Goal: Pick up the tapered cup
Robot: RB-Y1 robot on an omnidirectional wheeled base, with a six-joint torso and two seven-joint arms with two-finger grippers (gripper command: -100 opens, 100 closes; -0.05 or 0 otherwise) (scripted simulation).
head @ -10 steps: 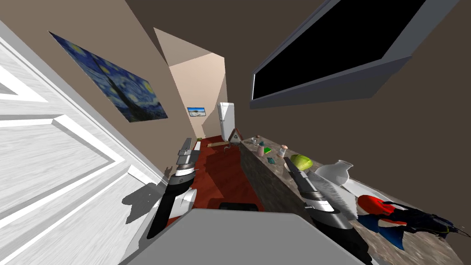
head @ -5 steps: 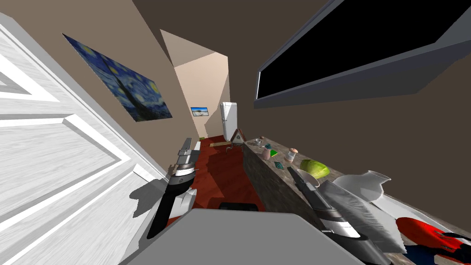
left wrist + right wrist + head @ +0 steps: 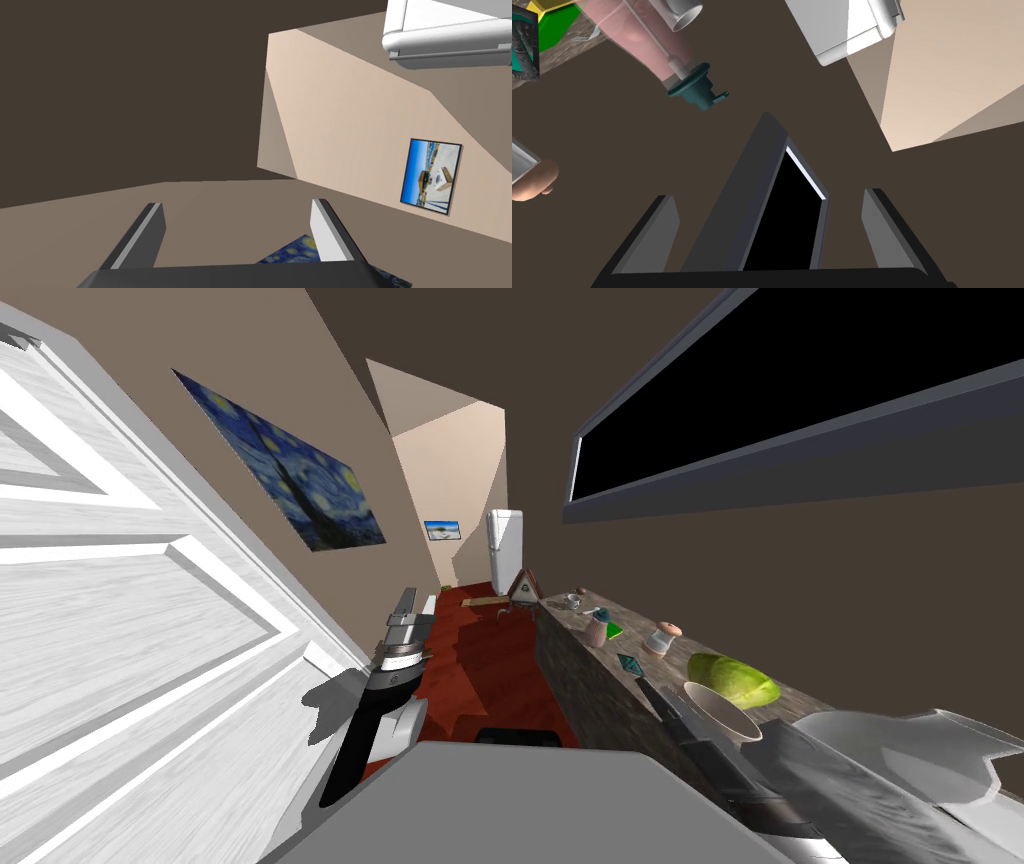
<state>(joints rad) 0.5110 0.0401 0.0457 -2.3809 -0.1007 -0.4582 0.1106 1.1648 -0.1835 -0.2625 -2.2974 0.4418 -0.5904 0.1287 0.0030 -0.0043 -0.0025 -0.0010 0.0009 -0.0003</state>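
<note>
A pale cup [image 3: 722, 713], narrow at the base and wide at the rim, stands on the stone counter [image 3: 585, 688] to my right. My right gripper [image 3: 647, 687] reaches along the counter's near edge, and the cup sits just beside the arm behind it. In the right wrist view that gripper [image 3: 767, 220] is open with nothing between its fingers and points past a pink pump bottle [image 3: 654, 45]. My left gripper [image 3: 407, 598] is held out over the red floor, away from the counter. Its wrist view shows it [image 3: 235, 222] open and empty.
Along the counter stand a white vase [image 3: 900, 748], a green cabbage [image 3: 732, 680], a capped shaker [image 3: 660, 640], a teal piece [image 3: 628, 664], the pink bottle [image 3: 597, 631] and a small far cup [image 3: 573, 601]. A white door [image 3: 120, 618] is close on my left. A white fridge [image 3: 505, 550] stands at the corridor's end.
My view has swung left: the counter's things slid right and nearer, and a red and blue object left the picture. My left arm keeps its pose against my chest; my right arm has moved lower and outward to the right.
</note>
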